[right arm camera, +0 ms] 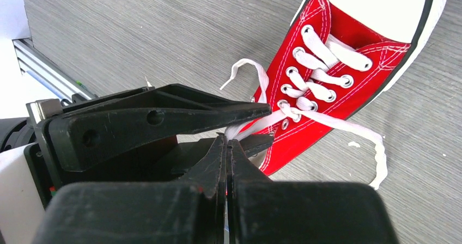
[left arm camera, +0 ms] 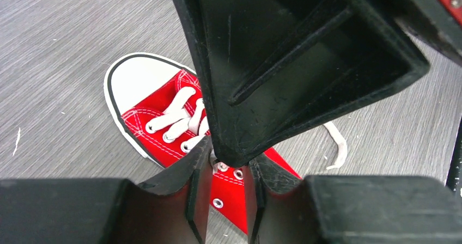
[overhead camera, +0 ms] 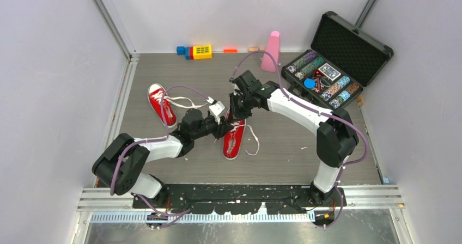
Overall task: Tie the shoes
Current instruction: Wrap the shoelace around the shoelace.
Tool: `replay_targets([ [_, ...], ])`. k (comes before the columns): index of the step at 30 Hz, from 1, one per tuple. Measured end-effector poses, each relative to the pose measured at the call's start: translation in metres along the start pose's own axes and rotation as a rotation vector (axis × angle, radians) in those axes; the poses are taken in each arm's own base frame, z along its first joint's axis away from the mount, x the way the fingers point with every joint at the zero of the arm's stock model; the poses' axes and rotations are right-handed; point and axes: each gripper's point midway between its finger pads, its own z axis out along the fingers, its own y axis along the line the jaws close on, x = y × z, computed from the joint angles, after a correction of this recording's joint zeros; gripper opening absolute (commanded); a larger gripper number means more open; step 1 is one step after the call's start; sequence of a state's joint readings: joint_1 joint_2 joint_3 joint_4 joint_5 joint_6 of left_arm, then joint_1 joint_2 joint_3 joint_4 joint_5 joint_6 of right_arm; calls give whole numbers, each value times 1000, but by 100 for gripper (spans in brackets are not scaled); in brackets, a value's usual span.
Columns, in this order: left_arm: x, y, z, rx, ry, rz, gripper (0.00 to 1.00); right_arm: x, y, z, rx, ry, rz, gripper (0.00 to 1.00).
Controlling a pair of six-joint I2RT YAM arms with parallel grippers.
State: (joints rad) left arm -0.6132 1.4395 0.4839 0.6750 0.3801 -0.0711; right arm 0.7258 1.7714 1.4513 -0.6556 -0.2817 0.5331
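I'm seeing right jaws clenching the lace (right arm camera: 261, 123) of the middle shoe (overhead camera: 233, 140), left jaws sitting slightly parted around it; open counter (overhead camera: 294, 146) all round, edges well off.

item: pair of red canvas low-tops, white toe caps and soles | rear-left shoe (overhead camera: 162, 105): sole-down on worktop (overhead camera: 289, 146), untied, white lace trailing right | centre shoe (overhead camera: 232, 141): sole-down, well apart from the other | laces (right arm camera: 327, 125): untied, one strand taut from upper eyelets, one looped loose on worktop
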Motion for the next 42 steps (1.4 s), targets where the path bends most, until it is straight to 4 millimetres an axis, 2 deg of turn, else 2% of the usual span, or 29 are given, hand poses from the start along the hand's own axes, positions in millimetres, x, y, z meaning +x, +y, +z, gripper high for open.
replay_targets([
  [3, 0, -1, 0, 7, 0, 0, 24, -1, 0, 0, -1, -5, -1, 0],
  [5, 0, -2, 0, 8, 1, 0, 38, -1, 0, 0, -1, -5, -1, 0],
  [6, 0, -2, 0, 8, 2, 1, 40, -1, 0, 0, 0, -5, -1, 0],
  [9, 2, 1, -1, -6, 6, -6, 40, 1, -1, 0, 5, 5, 3, 0],
  [14, 4, 3, -2, -18, 9, -9, 33, 2, -2, 0, 8, 8, 4, 0],
  [16, 5, 3, -2, -19, 11, -9, 39, 2, -2, 0, 9, 9, 4, 0],
  [18, 5, 4, -3, -23, 12, -10, 41, 2, -2, 0, 10, 10, 5, 0],
  [19, 5, 4, -3, -24, 12, -10, 37, 3, -3, -1, 11, 11, 5, 0],
  [21, 7, 5, -3, -27, 14, -12, 24, 3, -3, -1, 12, 14, 6, 0],
  [22, 9, 4, -4, -26, 15, -14, 21, 4, -3, -1, 13, 15, 6, 0],
  [23, 11, 4, -5, -26, 18, -16, 23, 4, -3, -1, 14, 16, 7, 0],
  [26, 15, 3, -6, -21, 26, -14, 37, 5, -4, -1, 15, 18, 7, 0],
  [27, 15, 2, -6, -19, 25, -12, 39, 5, -4, -1, 16, 19, 8, 0],
  [31, 12, -1, -9, -9, 4, -2, 37, 5, -4, -1, 16, 20, 8, 0],
  [38, 13, -6, -21, 0, -58, 30, 41, 5, -4, -1, 16, 20, 8, 0],
  [42, 6, -2, -23, -8, -123, 56, 46, 5, -4, -1, 16, 20, 8, 0],
])
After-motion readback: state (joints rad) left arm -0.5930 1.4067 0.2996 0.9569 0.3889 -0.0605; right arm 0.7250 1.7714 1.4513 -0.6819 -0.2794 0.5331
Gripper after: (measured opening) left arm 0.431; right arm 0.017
